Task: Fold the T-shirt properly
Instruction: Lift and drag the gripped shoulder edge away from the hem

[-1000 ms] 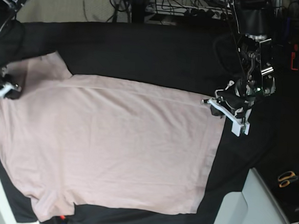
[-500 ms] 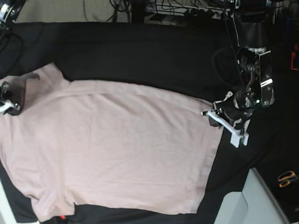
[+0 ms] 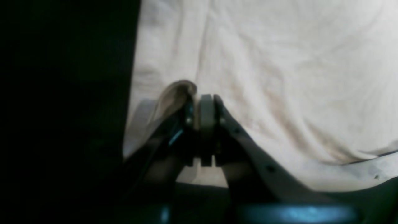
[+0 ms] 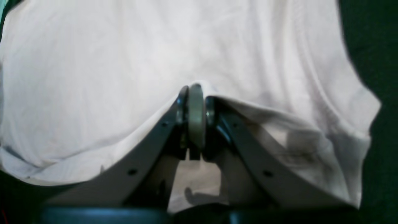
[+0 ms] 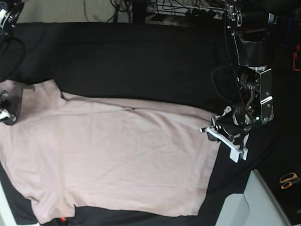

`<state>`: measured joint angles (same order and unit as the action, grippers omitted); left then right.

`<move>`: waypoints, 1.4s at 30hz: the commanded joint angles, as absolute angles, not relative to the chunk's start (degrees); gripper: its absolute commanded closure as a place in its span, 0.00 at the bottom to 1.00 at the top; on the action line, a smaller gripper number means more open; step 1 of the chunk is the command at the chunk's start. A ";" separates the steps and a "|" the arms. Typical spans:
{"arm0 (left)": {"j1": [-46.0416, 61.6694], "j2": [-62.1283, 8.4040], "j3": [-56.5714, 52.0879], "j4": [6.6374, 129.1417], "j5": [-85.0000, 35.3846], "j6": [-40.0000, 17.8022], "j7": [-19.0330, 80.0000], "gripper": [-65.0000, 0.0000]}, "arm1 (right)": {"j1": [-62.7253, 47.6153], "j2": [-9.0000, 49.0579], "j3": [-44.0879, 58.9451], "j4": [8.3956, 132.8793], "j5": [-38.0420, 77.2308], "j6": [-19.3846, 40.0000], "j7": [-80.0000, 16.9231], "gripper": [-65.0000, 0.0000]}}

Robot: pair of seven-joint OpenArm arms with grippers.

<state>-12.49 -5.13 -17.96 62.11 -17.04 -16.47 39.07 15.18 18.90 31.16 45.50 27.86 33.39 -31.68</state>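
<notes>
My left claw (image 3: 200, 107) is clamped shut on the T-shirt (image 5: 111, 151) hem; my right claw (image 4: 196, 102) pinches its far edge; black cloth (image 5: 144, 55) lies beyond both.

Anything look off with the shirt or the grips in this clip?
Nothing stands out. The T-shirt lies mostly flat on the black cloth, lightly wrinkled, undamaged. The left gripper and right gripper are each shut on its far edge, which is lifted and starting to fold over.

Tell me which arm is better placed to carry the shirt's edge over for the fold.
Neither alone: the left gripper and right gripper are each shut on the T-shirt, at opposite ends of its far edge, so both should probably move together.
</notes>
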 commanded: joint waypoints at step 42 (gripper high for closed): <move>-21.58 -3.82 -7.96 46.81 -7.78 -16.75 15.16 1.00 | 16.92 19.47 31.34 46.11 28.88 30.99 -21.67 1.00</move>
